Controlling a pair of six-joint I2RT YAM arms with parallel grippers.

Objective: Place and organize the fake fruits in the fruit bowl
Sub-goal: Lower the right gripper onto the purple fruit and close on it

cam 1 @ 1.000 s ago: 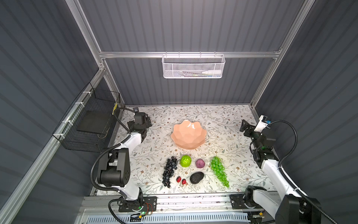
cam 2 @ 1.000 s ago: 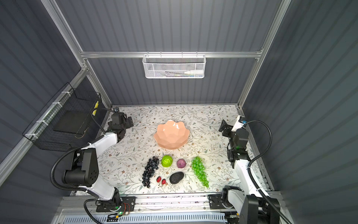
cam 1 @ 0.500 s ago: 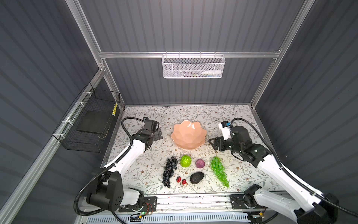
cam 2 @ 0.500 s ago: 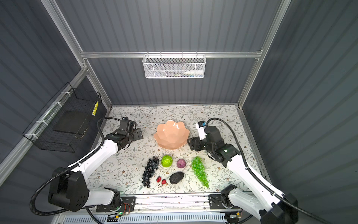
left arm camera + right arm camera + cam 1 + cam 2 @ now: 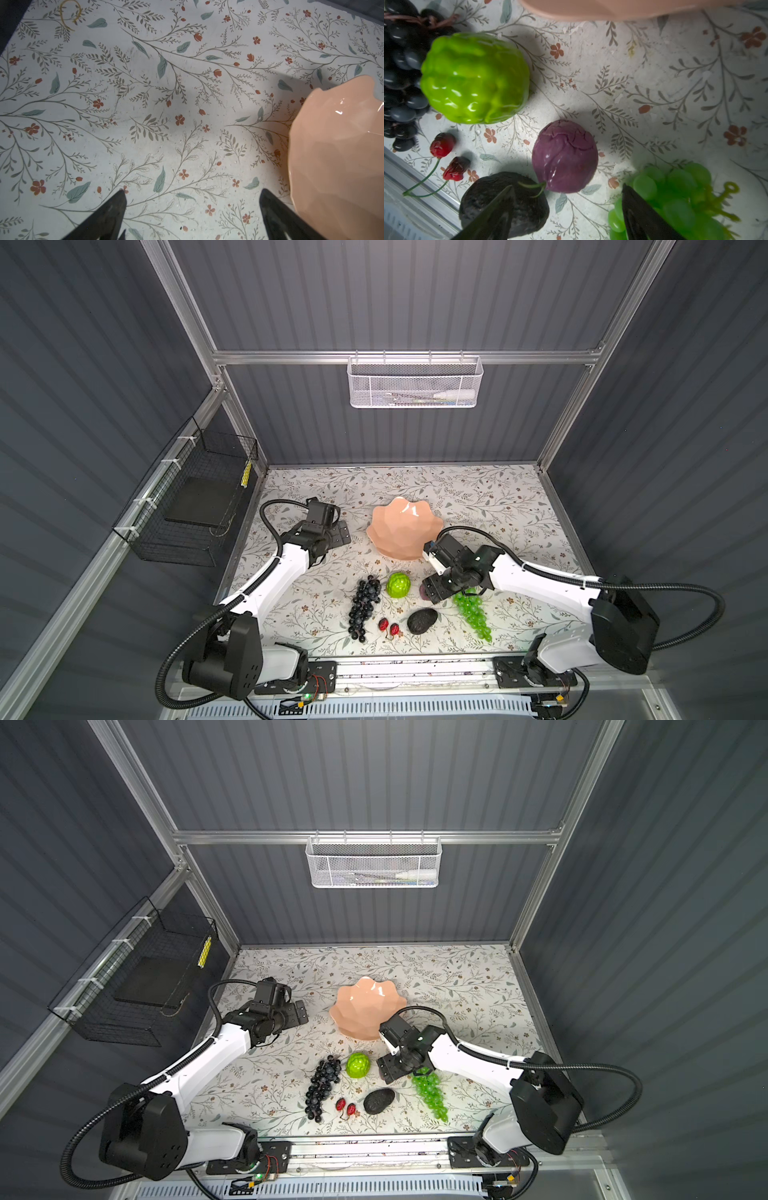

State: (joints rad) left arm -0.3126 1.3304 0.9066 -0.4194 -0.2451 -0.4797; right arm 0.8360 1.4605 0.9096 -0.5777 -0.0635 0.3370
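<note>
The peach-pink fruit bowl [image 5: 405, 531] [image 5: 365, 1006] stands mid-table with nothing in it. In front of it lie the fake fruits: a dark grape bunch [image 5: 365, 605], a bumpy lime-green fruit [image 5: 398, 585], two red berries [image 5: 388, 626], a black avocado [image 5: 422, 620] and a green grape bunch [image 5: 473, 616]. My right gripper [image 5: 436, 589] [image 5: 566, 187] hangs open just over the purple fruit [image 5: 564, 155], one finger above the avocado [image 5: 529, 207], the other above the green grapes [image 5: 675, 197]. In both top views it hides most of that fruit. My left gripper [image 5: 340, 531] [image 5: 192, 192] is open and empty, left of the bowl [image 5: 336, 155].
A white mesh basket [image 5: 415, 383] hangs on the back wall. On the left wall hangs a black wire basket [image 5: 191, 506]. The metal front rail [image 5: 415, 668] runs close in front of the berries and avocado. The floral mat [image 5: 166, 104] lies bare beneath the left gripper.
The right arm swung in from the right edge and came down over the purple fruit. The left arm moved from the back-left corner towards the bowl's left side.
</note>
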